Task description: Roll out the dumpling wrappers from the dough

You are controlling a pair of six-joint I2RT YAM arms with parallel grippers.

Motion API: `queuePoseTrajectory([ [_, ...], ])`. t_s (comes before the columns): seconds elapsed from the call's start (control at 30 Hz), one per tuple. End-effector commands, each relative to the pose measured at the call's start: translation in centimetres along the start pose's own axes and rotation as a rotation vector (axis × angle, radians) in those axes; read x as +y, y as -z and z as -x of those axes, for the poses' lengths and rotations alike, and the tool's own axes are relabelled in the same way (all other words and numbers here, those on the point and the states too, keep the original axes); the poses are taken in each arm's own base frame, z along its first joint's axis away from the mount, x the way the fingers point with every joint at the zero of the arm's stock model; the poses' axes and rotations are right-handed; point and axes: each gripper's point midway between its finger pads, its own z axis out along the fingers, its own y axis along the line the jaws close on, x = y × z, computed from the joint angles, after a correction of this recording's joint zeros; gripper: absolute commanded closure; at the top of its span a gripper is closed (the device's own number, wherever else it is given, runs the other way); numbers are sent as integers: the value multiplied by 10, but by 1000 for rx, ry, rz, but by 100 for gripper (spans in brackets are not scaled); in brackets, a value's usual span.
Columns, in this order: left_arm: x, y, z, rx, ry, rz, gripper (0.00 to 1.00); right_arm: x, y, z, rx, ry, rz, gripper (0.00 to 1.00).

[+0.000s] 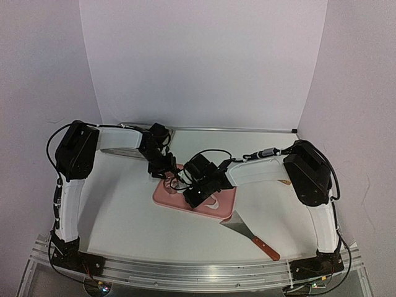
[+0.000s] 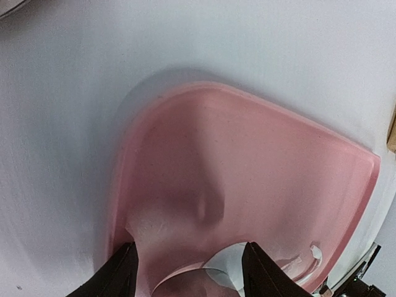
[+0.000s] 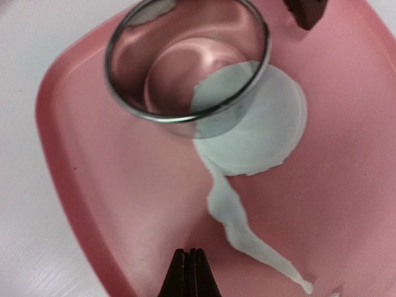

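Observation:
A pink cutting board (image 1: 167, 199) lies mid-table. On it stands a metal ring cutter (image 3: 185, 59), overlapping a round white dumpling wrapper (image 3: 266, 124) of dough. A thin scrap tail (image 3: 244, 226) trails from the wrapper toward the camera. My left gripper (image 2: 190, 245) hangs open over the ring, with a finger (image 2: 117, 272) on each side of it. One left fingertip (image 3: 306, 12) shows a little apart from the rim. My right gripper (image 3: 189, 253) is shut with nothing in it, low over the board just left of the scrap tail.
A metal spatula with a wooden handle (image 1: 255, 236) lies right of the board near the front edge. A small brown object (image 1: 284, 182) sits by the right arm. A grey tray (image 1: 114, 150) is partly hidden under the left forearm. White walls enclose the back and sides.

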Motion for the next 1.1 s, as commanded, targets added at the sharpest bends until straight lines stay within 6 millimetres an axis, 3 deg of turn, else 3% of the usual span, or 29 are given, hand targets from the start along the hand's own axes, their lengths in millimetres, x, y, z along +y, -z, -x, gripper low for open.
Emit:
queuePoseTrajectory([
  [0.0, 40, -4, -5, -1, 49, 139, 42, 27, 9, -20, 89, -27, 123, 100],
  [0.3, 34, 4, -5, -19, 40, 119, 42, 17, 27, -4, 41, -82, 60, 99],
  [0.43, 27, 15, -1, -44, 34, 104, 38, 0, 31, 3, 18, -150, 12, 84],
  [0.57, 0, 39, 14, -113, -13, 6, 28, -20, 33, 6, 7, -235, -19, 65],
  [0.7, -23, 63, 26, -164, -72, -55, 17, -24, 33, 15, -10, -250, -18, 51],
  [0.87, -26, 83, 28, -204, -110, -45, 2, -23, 25, 22, -16, -232, -13, 41],
  [1.07, -15, 86, 12, -179, -109, -29, 1, -25, 7, 23, -2, -205, -24, 29],
])
